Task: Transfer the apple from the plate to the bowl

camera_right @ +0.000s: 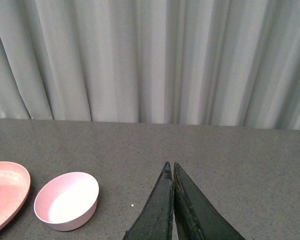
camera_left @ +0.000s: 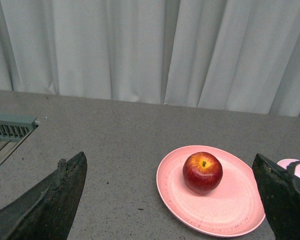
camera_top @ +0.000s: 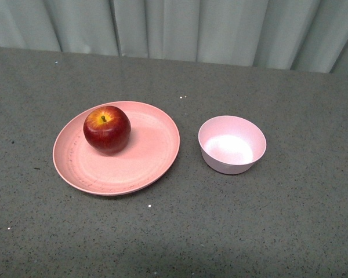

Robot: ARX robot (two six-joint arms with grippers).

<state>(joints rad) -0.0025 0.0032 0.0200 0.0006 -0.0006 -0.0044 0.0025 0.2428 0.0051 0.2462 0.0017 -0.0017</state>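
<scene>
Apple [camera_top: 107, 128] upright on plate [camera_top: 151, 157]; left gripper [camera_left: 169, 160], jaws wide and empty, should straddle its widest girth; right gripper [camera_right: 170, 167] pinched closed, empty.

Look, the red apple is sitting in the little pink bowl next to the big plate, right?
Not quite. The apple is sitting on the big plate, not in the little pink bowl. The bowl has nothing in it and stands next to the plate. The front view shows this clearly.
</scene>
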